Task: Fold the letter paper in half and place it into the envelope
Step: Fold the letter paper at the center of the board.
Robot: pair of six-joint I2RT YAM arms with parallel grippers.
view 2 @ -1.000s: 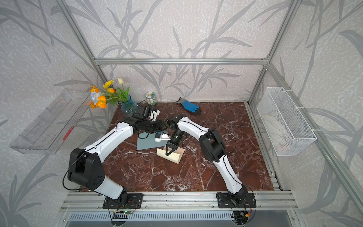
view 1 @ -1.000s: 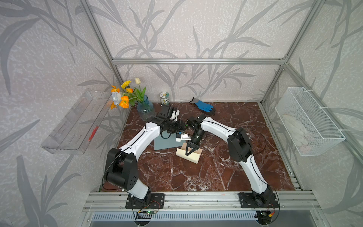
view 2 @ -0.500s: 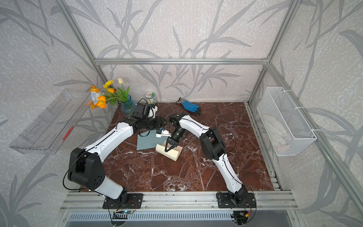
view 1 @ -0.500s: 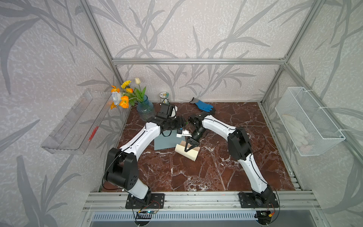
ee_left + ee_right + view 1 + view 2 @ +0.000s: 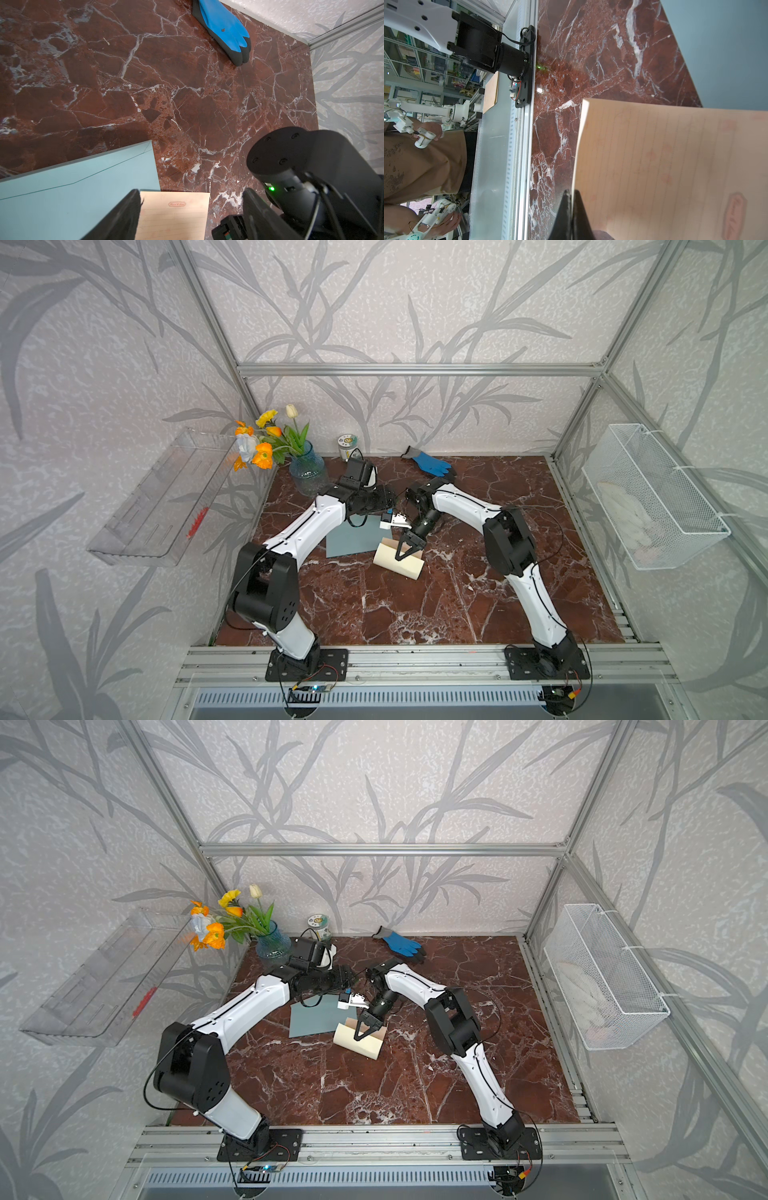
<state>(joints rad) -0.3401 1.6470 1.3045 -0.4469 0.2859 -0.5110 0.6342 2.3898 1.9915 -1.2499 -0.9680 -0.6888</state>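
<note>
The beige letter paper (image 5: 395,563) (image 5: 358,1042) lies on the marble top, bent over into a loose roll, with faint ruled lines on it. My right gripper (image 5: 409,549) (image 5: 365,1029) is shut on the paper's raised edge; the right wrist view shows its tips (image 5: 572,193) pinching that edge of the sheet (image 5: 664,166). The blue-grey envelope (image 5: 353,537) (image 5: 316,1019) (image 5: 79,193) lies flat beside the paper, flap side up. My left gripper (image 5: 384,502) (image 5: 190,192) hovers over the paper's other end (image 5: 176,212), jaws wide apart and holding nothing.
A blue-and-black glove (image 5: 430,464) (image 5: 226,31) lies by the back wall. A vase of flowers (image 5: 307,472) and a small jar (image 5: 347,445) stand at the back left. A wire basket (image 5: 648,497) hangs on the right wall, a clear shelf (image 5: 166,497) on the left.
My left gripper's jaws have opened wider and it has drawn back a little from the paper. The right gripper still pinches the paper edge and has shifted slightly.
</note>
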